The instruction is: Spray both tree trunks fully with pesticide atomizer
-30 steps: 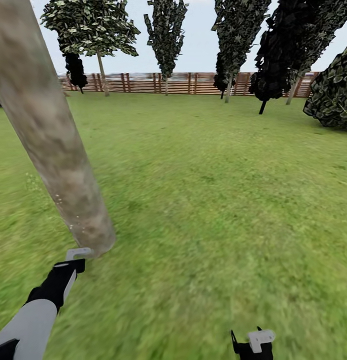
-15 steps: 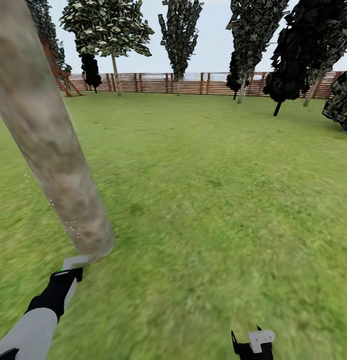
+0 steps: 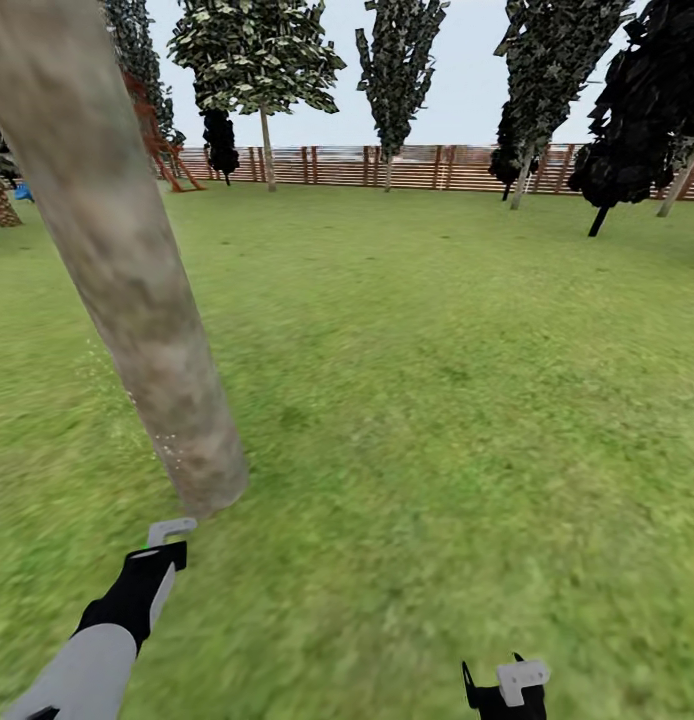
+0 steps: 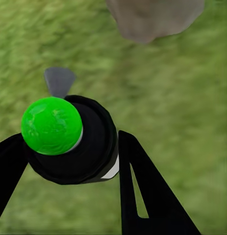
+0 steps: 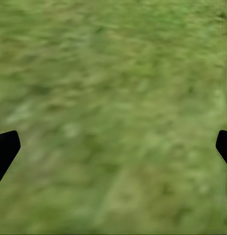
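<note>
Pesticide atomizer (image 4: 69, 139), black-topped with a green button, sat clamped in the left claw (image 4: 64, 161); its nozzle faced the thick mottled grey-brown tree trunk (image 3: 127, 270) just ahead. Sweeping upward slowly would probably cover it best.

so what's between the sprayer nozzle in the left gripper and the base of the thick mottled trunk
Nothing but bare green grass separates the grey nozzle from the pale mottled trunk, seen in the left wrist view.

Pale grey-brown thick tree trunk (image 3: 127, 270), mottled tan-green. Blotchy green grass lawn (image 3: 437, 400). Brown slatted wooden fence (image 3: 427, 167). Black-topped whitish spray bottle (image 4: 76, 142), bright green ball cap. Black pincer fingers (image 4: 142, 191).
</note>
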Controlling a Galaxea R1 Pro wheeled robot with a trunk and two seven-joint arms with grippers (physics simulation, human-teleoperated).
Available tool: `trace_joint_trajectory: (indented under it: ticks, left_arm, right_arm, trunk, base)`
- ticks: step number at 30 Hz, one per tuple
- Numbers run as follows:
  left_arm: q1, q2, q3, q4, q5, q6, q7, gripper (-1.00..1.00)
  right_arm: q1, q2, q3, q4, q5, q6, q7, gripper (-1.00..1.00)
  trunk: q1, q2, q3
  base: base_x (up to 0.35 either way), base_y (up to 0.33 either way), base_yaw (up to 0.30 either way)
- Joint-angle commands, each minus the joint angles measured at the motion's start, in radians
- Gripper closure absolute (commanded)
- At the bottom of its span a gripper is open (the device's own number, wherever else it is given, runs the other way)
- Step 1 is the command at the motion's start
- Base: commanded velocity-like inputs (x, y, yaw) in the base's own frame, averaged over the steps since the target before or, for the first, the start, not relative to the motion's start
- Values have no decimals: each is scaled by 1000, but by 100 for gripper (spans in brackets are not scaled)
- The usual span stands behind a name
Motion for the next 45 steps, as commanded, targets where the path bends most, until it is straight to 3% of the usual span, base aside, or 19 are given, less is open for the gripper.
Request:
trace_joint_trajectory:
  ticks: [1, 5, 9, 34, 45]
  left_arm:
    - [0, 0, 1, 1, 0, -1, 11, 100]
    - [0, -11, 0, 4, 6, -3, 84, 100]
    - [0, -14, 1, 6, 6, -4, 97, 100]
    - [3, -8, 4, 14, 7, -2, 99, 100]
    - [3, -9, 3, 14, 7, -3, 99, 100]
  right_arm:
    - [0, 0, 0, 0, 0, 0, 0, -100]
    - [0, 0, 0, 0, 0, 0, 0, -100]
    - [0, 0, 0, -1, 0, 0, 0, -100]
    - [0, 5, 0, 0, 0, 0, 0, -100]
    - [0, 5, 0, 0, 0, 0, 0, -100]
  trunk:
    - [0, 0, 0]
    - [0, 0, 0]
    - [0, 0, 0]
    - [0, 0, 0]
    - [0, 0, 0]
  base:
    - [0, -259, 3]
    - [0, -267, 1]
    - [0, -270, 0]
    - [190, -205, 232]
    - [23, -268, 83]
